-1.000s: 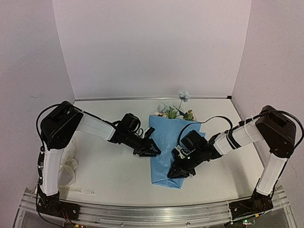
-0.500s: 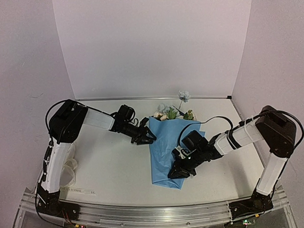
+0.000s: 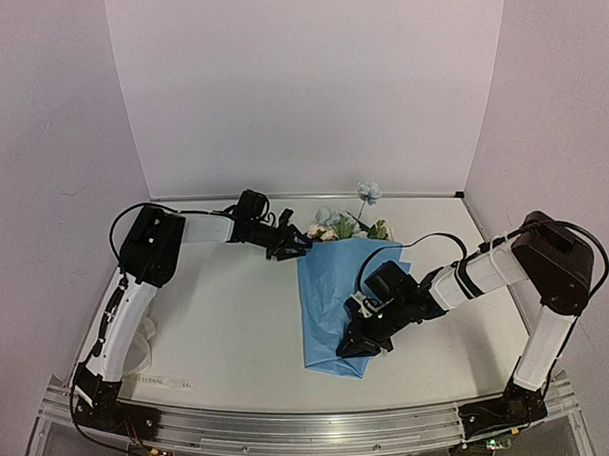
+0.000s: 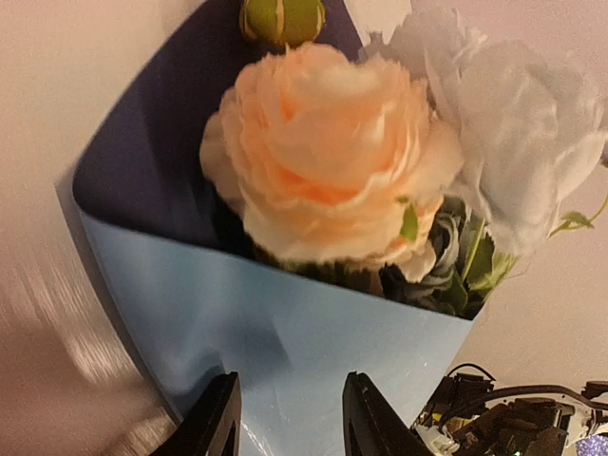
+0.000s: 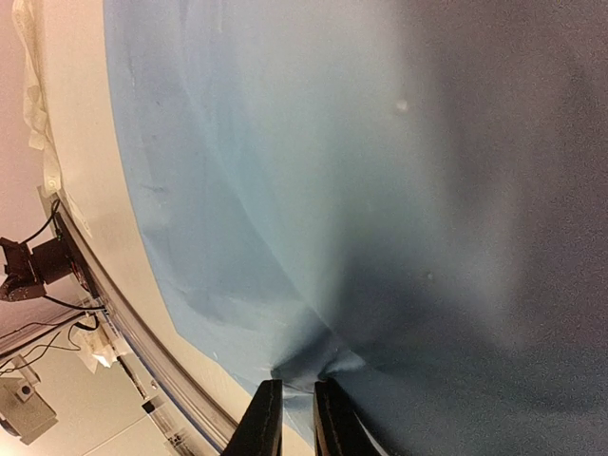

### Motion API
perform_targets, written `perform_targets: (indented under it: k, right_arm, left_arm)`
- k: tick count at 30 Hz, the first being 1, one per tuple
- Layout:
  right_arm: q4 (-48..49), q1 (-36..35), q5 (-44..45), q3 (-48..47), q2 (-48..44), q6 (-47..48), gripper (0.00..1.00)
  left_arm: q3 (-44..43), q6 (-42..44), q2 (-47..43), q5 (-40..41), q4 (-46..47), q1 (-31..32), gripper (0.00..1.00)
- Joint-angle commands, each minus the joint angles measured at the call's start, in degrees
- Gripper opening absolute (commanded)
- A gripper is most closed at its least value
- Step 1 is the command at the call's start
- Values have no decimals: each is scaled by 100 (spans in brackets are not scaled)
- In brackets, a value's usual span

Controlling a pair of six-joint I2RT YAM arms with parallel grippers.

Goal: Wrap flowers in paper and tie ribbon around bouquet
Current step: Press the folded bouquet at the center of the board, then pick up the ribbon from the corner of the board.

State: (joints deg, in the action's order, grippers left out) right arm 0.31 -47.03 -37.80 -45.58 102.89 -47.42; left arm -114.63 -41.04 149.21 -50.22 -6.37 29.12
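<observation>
Top external view: the bouquet [image 3: 339, 297] lies flat on the table [image 3: 228, 321], right of the middle. Its long axis runs from the near edge to the far wall [image 3: 310, 88]. The wide end with the blooms [image 3: 336, 225] points to the wall, and the narrow end points at the arms' bases.

The only writing we find is the dark lettering on a flat strip beside the ribbon [image 3: 160, 379], which lies by the left arm's base, well apart from the bouquet. It is too small for us to read.

From above we cannot tell how either pair of jaws stands. The left gripper [image 3: 290, 246] sits at the paper's [image 3: 326, 277] far left corner, and the right gripper [image 3: 357, 341] is low on the cone.

The wrist views settle it. In the left one we see a peach-cream bloom [image 4: 323, 161], a white one [image 4: 513, 123] and a green bud [image 4: 280, 17] above the light blue paper [image 4: 313, 332], its darker face behind them. The left gripper's [image 4: 290, 423] jaws stand apart and are not closed on the paper.

In the right wrist view the right gripper's [image 5: 299, 418] fingers [image 5: 266, 423] are nearly together, pinching a puckered fold of paper [image 5: 237, 190].
</observation>
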Motion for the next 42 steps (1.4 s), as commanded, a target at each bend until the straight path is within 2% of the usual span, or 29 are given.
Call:
perform_targets:
  k: [1,5,9,13,18,22,26,30,33,42]
  right_arm:
    - [-1185,-40,267,322,125,-37,14]
    - [-1258,6,182,199,53,-127,14]
    - [-1487,32,132,-58,-172,-201,15]
    - [-1840,39,137,-478,-421,-312,16]
    - [-2271,57,412,-740,-809,-407,19]
    - [-3022,104,994,-691,-1396,-187,34]
    - [-3471,380,1575,-302,-1957,-37,45]
    - [-3460,785,1545,-3,-2114,57,49]
    - [-3192,1045,1315,6,-1879,216,49]
    - [-2257,1757,897,-276,-961,361,49]
  left_arm:
    - [-853,-196,431,373,-212,-152,40]
    - [-961,-305,335,419,-68,-293,43]
    - [-505,-36,-332,547,-91,-406,48]
    - [394,229,-1285,733,-65,-428,53]
    - [2078,189,-2534,875,344,-375,52]
    - [3235,246,-3340,1025,474,-82,50]
    - [4106,256,-3815,1326,565,470,49]
    - [4677,69,-4122,1548,830,910,48]
    - [5150,-142,-4357,1674,1101,1065,46]
    - [5860,-345,-4870,1923,1273,1113,46]
